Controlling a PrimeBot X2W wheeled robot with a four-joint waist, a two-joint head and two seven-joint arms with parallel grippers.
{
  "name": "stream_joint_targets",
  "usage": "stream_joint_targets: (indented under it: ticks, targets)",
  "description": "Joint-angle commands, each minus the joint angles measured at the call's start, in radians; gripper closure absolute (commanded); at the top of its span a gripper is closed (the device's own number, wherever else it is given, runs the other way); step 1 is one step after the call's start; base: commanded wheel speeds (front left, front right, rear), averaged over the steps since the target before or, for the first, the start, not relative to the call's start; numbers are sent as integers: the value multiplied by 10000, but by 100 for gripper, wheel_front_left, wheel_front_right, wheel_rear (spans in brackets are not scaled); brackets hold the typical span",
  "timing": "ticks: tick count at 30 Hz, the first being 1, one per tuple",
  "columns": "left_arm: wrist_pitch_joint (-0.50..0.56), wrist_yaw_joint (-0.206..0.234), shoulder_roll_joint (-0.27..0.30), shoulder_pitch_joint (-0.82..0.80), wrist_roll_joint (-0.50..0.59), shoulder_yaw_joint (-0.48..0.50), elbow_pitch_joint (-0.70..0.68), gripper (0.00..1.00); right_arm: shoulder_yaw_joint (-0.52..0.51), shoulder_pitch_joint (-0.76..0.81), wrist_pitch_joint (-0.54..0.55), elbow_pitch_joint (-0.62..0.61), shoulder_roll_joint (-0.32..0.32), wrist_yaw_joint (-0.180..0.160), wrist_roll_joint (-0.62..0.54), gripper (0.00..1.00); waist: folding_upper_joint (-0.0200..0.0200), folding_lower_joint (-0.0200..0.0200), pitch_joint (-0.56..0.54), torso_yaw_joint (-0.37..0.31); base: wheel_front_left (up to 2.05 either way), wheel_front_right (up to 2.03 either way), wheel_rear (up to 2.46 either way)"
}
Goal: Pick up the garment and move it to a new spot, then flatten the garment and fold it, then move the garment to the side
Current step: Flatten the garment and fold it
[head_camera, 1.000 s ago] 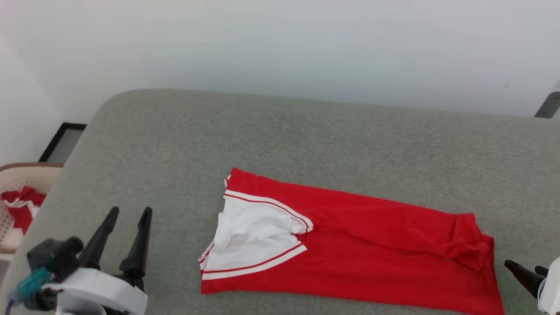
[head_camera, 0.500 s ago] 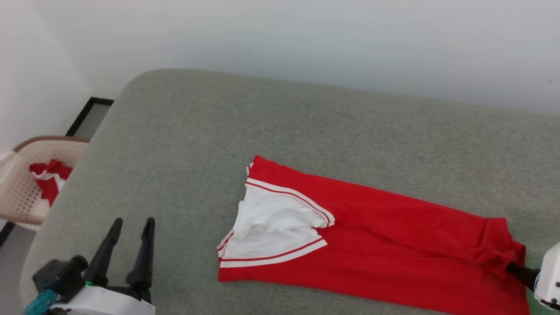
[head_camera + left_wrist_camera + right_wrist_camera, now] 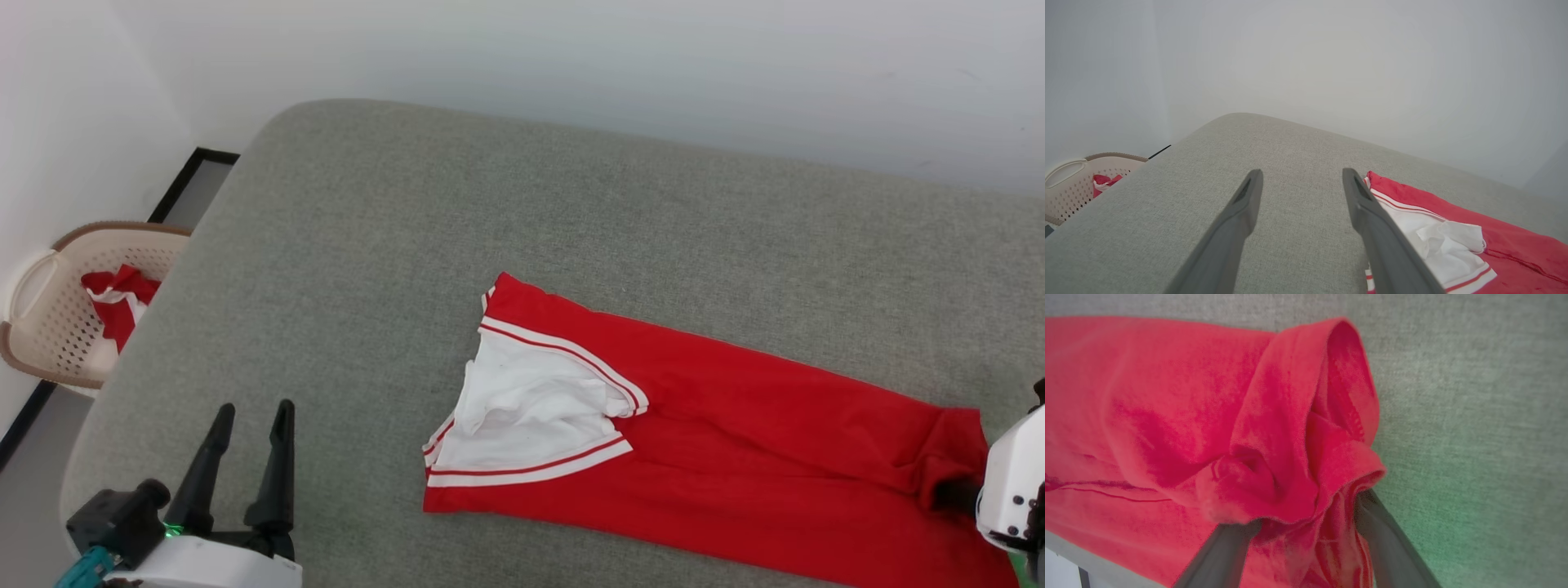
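We note the right gripper [image 3: 1308, 522] has advanced into the bunched right end of the garment [image 3: 735, 441], which lies along the near edge of the padded surface [image 3: 490, 204]. Its jaws are wide, straddling cloth, unclamped. The left gripper [image 3: 255, 425] stays wide open and empty. We expect a grasp next.

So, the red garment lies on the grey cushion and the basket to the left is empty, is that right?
Not quite: the basket is not empty; it holds a red-and-white cloth, as the head view shows. The red garment does lie on the grey cushion.
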Motion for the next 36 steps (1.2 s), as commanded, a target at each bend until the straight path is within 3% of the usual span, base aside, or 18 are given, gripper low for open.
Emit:
stream_joint_targets:
  ticks: [1,11,28,32,36]
  targets:
    - [0,-69,-46,-21,32,69,-50,0,471,235,155,370,419,14,232,100,-1,0,45,14,0,0,0]
    - [2,-72,-124,208,77,262,-324,0,445,-102,-154,430,-136,4,768,100,-1,0,6,-198,0,0,0]
    - [3,-67,11,783,19,400,-273,0,168,-445,-920,1586,-2069,1,625,100,-1,0,-603,-923,0,0,0]
    - [3,-67,94,902,-17,384,-237,0,447,-654,-962,1744,-2204,1,706,100,-1,0,-763,-996,0,0,0]
    - [3,-68,157,990,-92,412,-226,0,1039,-648,-783,1144,-2111,3,994,100,-1,0,-938,-1054,0,0,0]
